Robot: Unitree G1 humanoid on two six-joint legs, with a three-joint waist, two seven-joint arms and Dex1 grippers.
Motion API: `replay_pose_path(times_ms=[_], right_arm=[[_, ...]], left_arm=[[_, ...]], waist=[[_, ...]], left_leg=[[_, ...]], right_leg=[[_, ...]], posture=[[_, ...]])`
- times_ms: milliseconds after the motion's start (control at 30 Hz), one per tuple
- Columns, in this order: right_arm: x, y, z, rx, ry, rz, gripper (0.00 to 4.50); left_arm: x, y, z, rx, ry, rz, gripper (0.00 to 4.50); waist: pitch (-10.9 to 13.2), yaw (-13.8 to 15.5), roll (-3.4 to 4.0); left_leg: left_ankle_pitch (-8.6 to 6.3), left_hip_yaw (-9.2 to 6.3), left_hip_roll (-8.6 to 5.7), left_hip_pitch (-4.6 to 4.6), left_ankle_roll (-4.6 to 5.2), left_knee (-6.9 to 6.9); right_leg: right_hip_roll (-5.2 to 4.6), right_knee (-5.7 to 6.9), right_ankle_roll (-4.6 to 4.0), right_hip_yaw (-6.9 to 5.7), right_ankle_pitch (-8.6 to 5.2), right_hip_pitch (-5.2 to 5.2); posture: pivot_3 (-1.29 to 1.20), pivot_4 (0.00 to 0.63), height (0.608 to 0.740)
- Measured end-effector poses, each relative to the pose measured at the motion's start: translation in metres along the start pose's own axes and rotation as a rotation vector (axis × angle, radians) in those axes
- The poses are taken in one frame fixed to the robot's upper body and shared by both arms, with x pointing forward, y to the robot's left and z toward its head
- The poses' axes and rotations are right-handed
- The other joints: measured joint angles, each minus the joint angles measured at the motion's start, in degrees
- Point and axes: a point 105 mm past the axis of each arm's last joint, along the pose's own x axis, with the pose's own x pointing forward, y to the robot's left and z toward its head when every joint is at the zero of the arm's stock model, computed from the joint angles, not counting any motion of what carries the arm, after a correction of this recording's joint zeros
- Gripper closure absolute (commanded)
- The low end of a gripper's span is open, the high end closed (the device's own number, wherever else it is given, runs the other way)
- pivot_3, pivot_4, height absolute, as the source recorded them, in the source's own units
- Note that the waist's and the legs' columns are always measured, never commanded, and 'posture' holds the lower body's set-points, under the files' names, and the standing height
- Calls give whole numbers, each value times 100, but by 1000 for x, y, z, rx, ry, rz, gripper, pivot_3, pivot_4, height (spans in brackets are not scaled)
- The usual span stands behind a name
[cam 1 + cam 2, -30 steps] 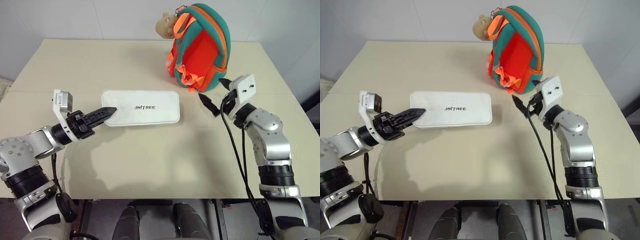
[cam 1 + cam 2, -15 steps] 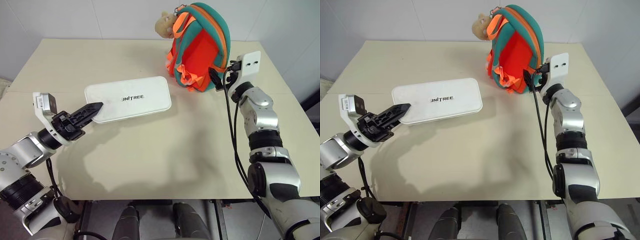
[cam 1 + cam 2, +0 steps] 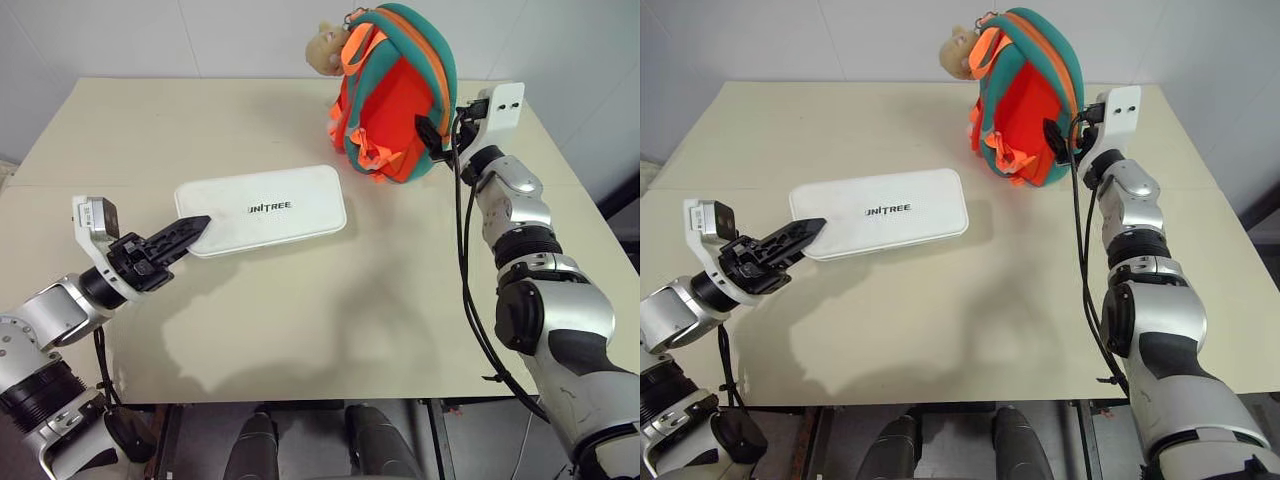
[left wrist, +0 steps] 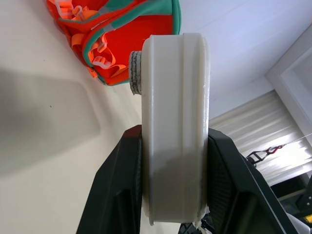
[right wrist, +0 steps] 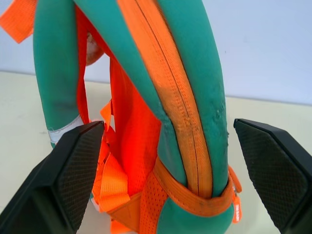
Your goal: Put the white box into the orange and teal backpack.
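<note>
The white box (image 3: 262,208), with dark UNITREE lettering, hangs slightly tilted above the table and casts a wide shadow. My left gripper (image 3: 195,225) is shut on its left end. The left wrist view shows the box (image 4: 175,122) edge-on between the black fingers (image 4: 122,185). The orange and teal backpack (image 3: 400,90) stands upright at the table's back, with a tan plush charm (image 3: 325,45) at its top. My right gripper (image 3: 432,135) is open at the backpack's right side. In the right wrist view its fingers (image 5: 73,180) stand wide apart before the backpack's (image 5: 161,97) teal and orange edge.
The cream table (image 3: 300,340) has bare room in front and on the left. Orange straps (image 3: 365,150) hang at the backpack's base, facing the box. A black cable (image 3: 468,260) runs along my right arm.
My right arm has stretched forward and up, and its open gripper has come to the backpack's right side. The white box has turned a little in my left gripper, its free end higher.
</note>
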Motion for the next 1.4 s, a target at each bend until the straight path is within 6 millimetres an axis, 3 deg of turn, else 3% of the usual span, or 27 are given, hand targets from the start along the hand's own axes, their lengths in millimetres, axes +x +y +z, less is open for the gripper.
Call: replay_pose_path(times_ms=[33, 133, 500, 1033, 1233, 1400], right_arm=[[0, 0, -1, 2, 4, -1, 0], [0, 2, -8, 18, 28, 0, 605], [2, 7, -13, 11, 45, -1, 4390], [0, 16, -5, -4, -11, 68, 4500], [-13, 20, -10, -4, -34, 102, 4500], [-35, 26, -10, -6, -32, 126, 4500]], left_arm=[[0, 0, 0, 0, 1, 0, 3172], [0, 2, -4, -9, 2, 6, 3172], [-4, 2, -6, -11, -10, 31, 3172], [1, 1, -6, -6, 8, 42, 3172], [1, 5, -4, -7, 10, 62, 3172], [3, 8, -4, -25, 28, 57, 3172]], waist=[[0, -5, 0], [0, -14, 0], [0, -24, 1], [2, -8, 3], [2, 6, 4], [3, 45, 6]], left_leg=[[0, 0, 0, 0, 0, 0], [0, 0, 0, 0, 0, 0], [0, 1, 0, 0, 0, -1], [-1, 1, 1, -5, 0, -10], [-2, 1, 1, -7, 0, -12], [-3, 0, 1, -8, 0, -13]], right_leg=[[0, 0, 0, 0, 0, 0], [0, -1, 0, 0, 0, 0], [0, -1, 0, 2, 0, -1], [1, -14, 1, 2, -1, -2], [0, -17, 1, 2, -1, -4], [0, -15, 1, 2, -3, -7]], posture=[[0, 150, 740], [0, 150, 740], [0, 150, 740], [0, 150, 740], [0, 150, 740], [0, 150, 740]])
